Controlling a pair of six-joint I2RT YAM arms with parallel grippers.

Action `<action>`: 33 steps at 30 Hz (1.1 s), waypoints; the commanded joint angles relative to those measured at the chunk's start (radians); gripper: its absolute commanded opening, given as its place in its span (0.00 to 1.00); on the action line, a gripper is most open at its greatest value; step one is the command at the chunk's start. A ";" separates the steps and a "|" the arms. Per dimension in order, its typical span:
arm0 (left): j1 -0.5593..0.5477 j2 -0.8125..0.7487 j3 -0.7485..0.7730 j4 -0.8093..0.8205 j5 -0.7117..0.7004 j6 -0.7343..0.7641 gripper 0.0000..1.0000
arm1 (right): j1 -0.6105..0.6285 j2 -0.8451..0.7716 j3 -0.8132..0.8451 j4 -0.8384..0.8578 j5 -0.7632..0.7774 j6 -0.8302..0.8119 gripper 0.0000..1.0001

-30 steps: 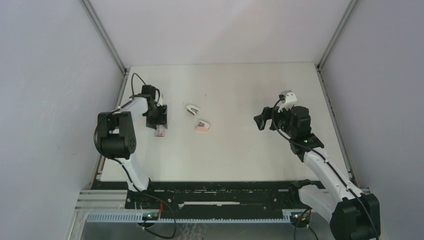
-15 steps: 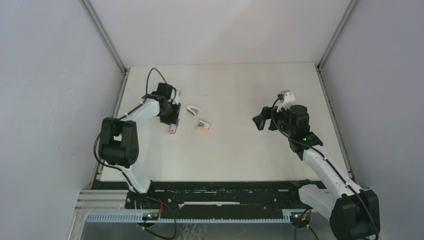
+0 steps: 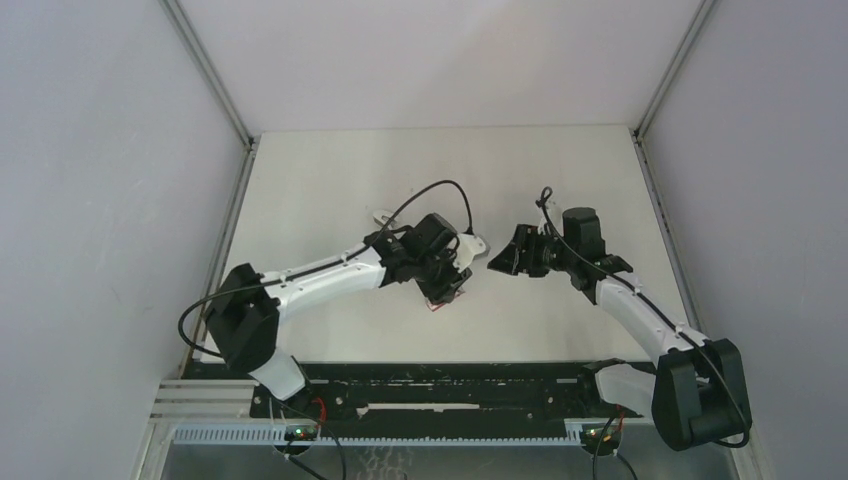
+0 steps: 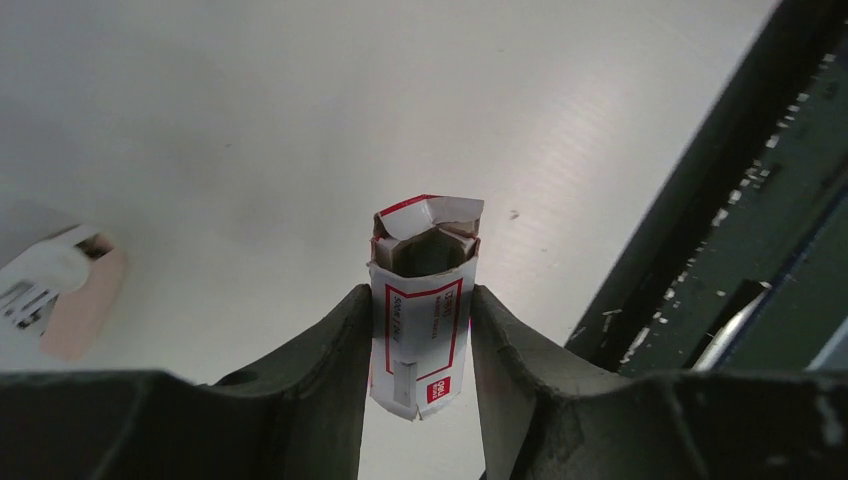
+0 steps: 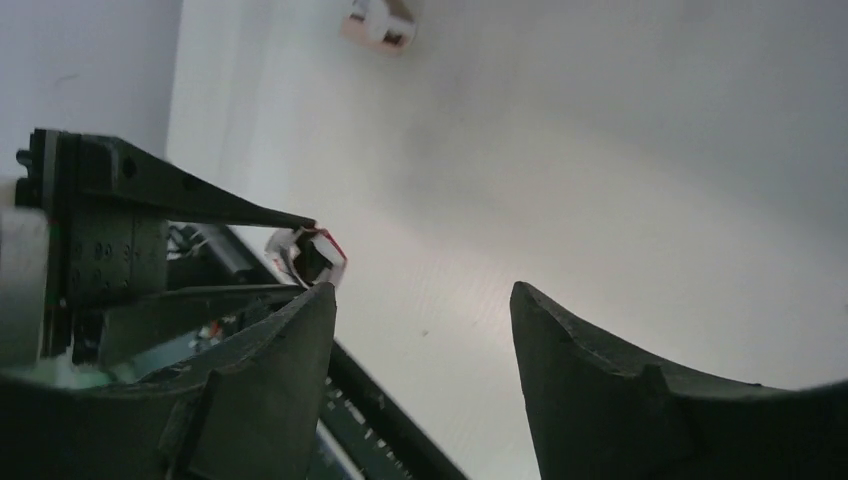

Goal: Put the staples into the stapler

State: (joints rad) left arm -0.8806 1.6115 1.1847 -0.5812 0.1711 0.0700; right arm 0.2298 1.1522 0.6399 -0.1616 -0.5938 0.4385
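Note:
My left gripper [image 3: 446, 288] is shut on a small white box with a red label [image 4: 425, 320] and holds it above the middle of the table. The box's torn end [image 4: 428, 225] is open and looks dark grey inside. The loose block of staples is not in view. The box also shows in the right wrist view [image 5: 312, 256] between the left fingers. The pink and white stapler [image 4: 62, 300] lies on the table to the left and shows far off in the right wrist view [image 5: 378, 22]. In the top view the left arm hides it. My right gripper [image 3: 500, 262] is open and empty, facing the box from the right.
A small white object [image 3: 383, 214] lies on the table behind the left arm. The black rail [image 4: 700, 240] at the table's near edge runs just beyond the held box. The enclosure walls [image 3: 215, 90] close in the left, right and back.
My left arm has swung from the far left of the table to the middle, carrying the box. My right gripper has moved left and lower, turning toward the box.

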 commanded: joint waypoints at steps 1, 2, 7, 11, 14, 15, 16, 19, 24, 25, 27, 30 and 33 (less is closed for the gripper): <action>-0.059 -0.097 -0.053 0.089 0.035 0.068 0.44 | 0.005 -0.022 -0.029 -0.013 -0.206 0.097 0.62; -0.070 -0.111 -0.065 0.094 0.029 0.074 0.44 | 0.006 -0.019 -0.039 0.001 -0.240 0.126 0.59; -0.097 -0.157 -0.091 0.099 0.002 0.092 0.44 | 0.040 0.012 -0.057 0.064 -0.307 0.194 0.46; -0.105 -0.164 -0.089 0.090 -0.006 0.099 0.44 | 0.087 0.035 -0.055 0.138 -0.341 0.229 0.41; -0.110 -0.169 -0.089 0.090 -0.006 0.099 0.44 | 0.114 0.058 -0.056 0.151 -0.336 0.235 0.39; -0.111 -0.171 -0.089 0.090 -0.007 0.100 0.44 | 0.122 0.066 -0.056 0.154 -0.337 0.234 0.37; -0.112 -0.173 -0.090 0.091 -0.006 0.100 0.44 | 0.131 0.074 -0.056 0.156 -0.335 0.233 0.37; -0.115 -0.178 -0.089 0.092 -0.004 0.103 0.44 | 0.154 0.094 -0.055 0.168 -0.324 0.235 0.35; -0.121 -0.181 -0.092 0.092 -0.002 0.107 0.44 | 0.180 0.129 -0.055 0.208 -0.318 0.259 0.31; -0.122 -0.182 -0.092 0.092 -0.002 0.108 0.44 | 0.182 0.135 -0.054 0.212 -0.314 0.262 0.30; -0.124 -0.181 -0.094 0.092 -0.002 0.111 0.44 | 0.184 0.148 -0.056 0.221 -0.313 0.265 0.27; -0.129 -0.177 -0.095 0.091 -0.004 0.115 0.44 | 0.187 0.161 -0.056 0.236 -0.318 0.275 0.24; -0.132 -0.173 -0.094 0.091 -0.009 0.115 0.44 | 0.188 0.168 -0.055 0.251 -0.327 0.283 0.17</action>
State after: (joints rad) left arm -0.9974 1.4712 1.1084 -0.5182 0.1585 0.1619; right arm 0.4103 1.3136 0.5781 0.0143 -0.9085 0.7006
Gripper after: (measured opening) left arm 0.441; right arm 0.208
